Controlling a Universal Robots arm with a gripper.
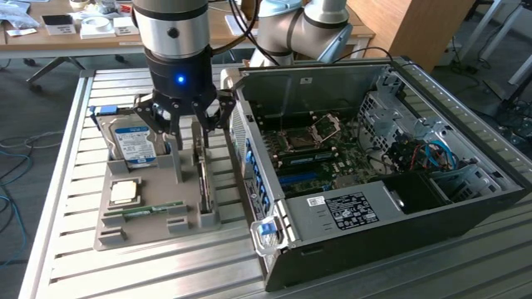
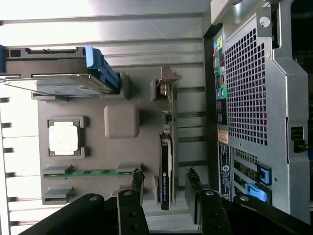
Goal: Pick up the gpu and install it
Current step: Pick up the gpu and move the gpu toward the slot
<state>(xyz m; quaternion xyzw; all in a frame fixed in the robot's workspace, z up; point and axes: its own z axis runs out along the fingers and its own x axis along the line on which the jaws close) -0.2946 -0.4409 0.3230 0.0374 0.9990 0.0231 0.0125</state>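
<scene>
In the left half of the exterior view, a gray tray [image 1: 154, 187] sits on the slatted metal desk [image 1: 66, 205]. It holds four parts. A hard drive [image 1: 133, 144] with a blue-and-white label stands upright in a slot at the tray's upper left. A square silver processor chip [image 1: 124, 192] lies flat in a pocket below it, and a green memory stick [image 1: 154, 210] lies in a narrow slot lower down. The graphics card [image 1: 204, 177] stands on edge in a slot along the tray's right side, next to the computer case [image 1: 399, 246].

The claw [image 1: 191, 132] hangs over the upper end of the card with its jaws partly open. In the wrist view one finger [image 2: 137, 183] is on each side of the card [image 2: 165, 156], with a gap showing on both sides, so nothing is gripped.

The case fills the right half of the exterior view, lying open. Inside are the motherboard [image 1: 332, 149], some cables, and a silver-gray power supply [image 1: 349, 208] with a black label.
</scene>
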